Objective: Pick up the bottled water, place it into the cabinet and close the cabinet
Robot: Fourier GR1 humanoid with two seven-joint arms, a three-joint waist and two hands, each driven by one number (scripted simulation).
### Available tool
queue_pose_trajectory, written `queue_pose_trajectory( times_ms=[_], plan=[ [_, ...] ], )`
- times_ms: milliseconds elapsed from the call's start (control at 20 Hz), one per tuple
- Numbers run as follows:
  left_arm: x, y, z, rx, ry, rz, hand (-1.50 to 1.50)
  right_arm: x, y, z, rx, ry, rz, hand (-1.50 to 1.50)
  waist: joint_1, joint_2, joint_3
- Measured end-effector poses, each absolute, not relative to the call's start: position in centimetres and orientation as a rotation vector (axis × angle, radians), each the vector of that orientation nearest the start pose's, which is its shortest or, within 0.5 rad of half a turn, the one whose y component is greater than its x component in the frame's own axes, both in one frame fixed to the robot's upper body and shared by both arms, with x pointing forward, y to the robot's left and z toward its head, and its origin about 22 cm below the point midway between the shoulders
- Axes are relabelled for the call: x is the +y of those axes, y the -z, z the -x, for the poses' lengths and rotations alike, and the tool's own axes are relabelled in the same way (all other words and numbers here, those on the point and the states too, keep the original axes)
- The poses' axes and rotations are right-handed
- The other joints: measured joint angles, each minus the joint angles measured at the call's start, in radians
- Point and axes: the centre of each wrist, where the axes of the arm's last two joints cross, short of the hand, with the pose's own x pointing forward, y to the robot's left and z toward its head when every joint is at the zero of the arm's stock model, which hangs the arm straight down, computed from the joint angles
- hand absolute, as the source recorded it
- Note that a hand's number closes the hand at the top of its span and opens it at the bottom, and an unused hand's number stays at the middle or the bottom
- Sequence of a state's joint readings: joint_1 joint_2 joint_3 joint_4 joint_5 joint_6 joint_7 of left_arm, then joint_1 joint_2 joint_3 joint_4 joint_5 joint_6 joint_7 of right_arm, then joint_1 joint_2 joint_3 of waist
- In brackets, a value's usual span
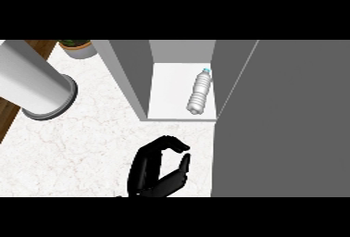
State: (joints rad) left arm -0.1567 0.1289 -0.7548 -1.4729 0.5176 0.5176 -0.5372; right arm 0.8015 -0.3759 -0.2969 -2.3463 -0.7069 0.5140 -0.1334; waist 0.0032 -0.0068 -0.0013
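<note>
since the bottled water (199, 92) already lies on its side on the white floor of the cabinet (130, 69), close against the right inner wall, what remains, by my reading, is closing the cabinet door (287, 115), the big grey panel standing open at the right. the one hand (159, 169) in view, black, shows low at centre over the marble surface (82, 139), its fingers (167, 141) curled and holding nothing; which hand it is i cannot tell. the bottle could roll toward the opening if the cabinet is jolted, and a door swung shut might then catch it. a large white cylinder (34, 83) and a potted plant (78, 46) sit well to the left, out of the door's way.
</note>
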Motion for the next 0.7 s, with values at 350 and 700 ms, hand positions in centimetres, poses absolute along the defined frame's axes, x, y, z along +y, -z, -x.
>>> queue_pose_trajectory(
  times_ms=[350, 700],
  plan=[
    [14.3, 0.7, -18.0, -1.82, -0.021, 0.357, 1.5, -33.6, -12.1, -5.5, -1.757, -0.223, -0.387, 1.5, -0.002, 0.001, -0.001],
    [19.6, -0.6, -16.6, -1.833, 0.001, 0.298, 1.5, -32.6, -11.8, -5.8, -1.688, -0.338, -0.555, 1.5, -0.004, -0.003, -0.002]
  ],
)
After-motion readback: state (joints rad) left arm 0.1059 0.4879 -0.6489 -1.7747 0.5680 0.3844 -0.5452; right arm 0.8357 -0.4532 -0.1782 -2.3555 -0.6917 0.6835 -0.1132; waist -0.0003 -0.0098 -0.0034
